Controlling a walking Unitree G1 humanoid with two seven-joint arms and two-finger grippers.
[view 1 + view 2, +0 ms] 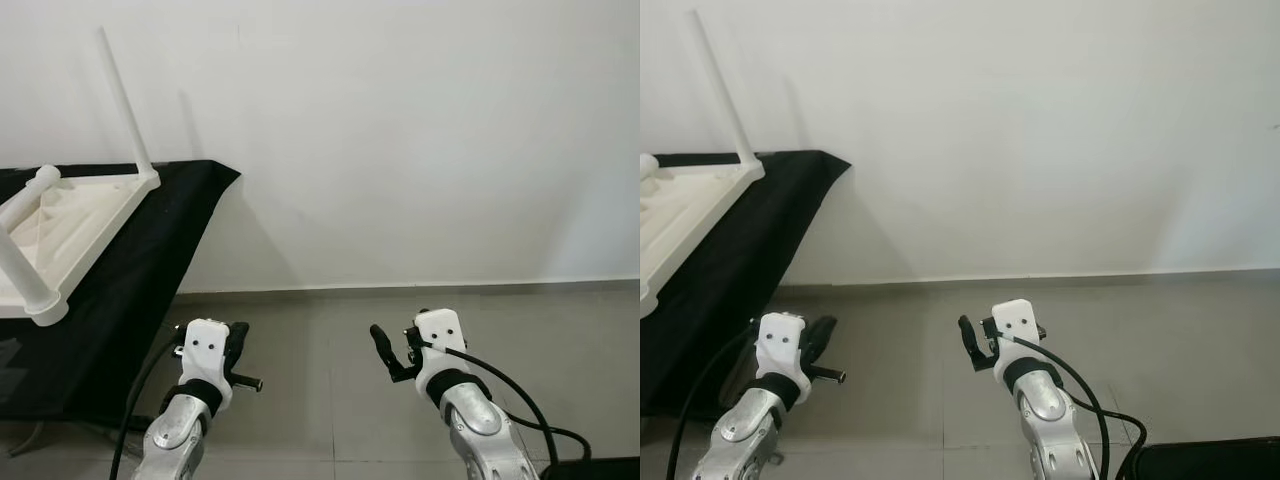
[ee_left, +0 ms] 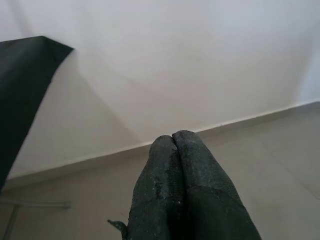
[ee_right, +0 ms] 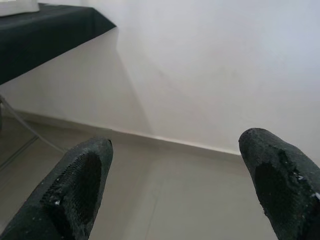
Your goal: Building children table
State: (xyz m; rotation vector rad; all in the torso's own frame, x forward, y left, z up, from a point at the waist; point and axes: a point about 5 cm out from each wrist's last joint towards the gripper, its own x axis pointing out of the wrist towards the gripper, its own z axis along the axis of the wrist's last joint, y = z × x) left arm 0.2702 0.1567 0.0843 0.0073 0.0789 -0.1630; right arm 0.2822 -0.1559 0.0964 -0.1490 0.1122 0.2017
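Table upside down on your black bench, your left gripper fingers clenched, your right gripper fingers spread apart, both holding nothing above the floor.

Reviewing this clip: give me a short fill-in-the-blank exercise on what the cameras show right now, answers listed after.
1. The white children's table lies upside down on a ____ cloth.
2. The left gripper has its fingers ____.
3. The right gripper has its fingers ____.
4. Both grippers hang over the grey tiled ____.

Missing words: black; shut; open; floor
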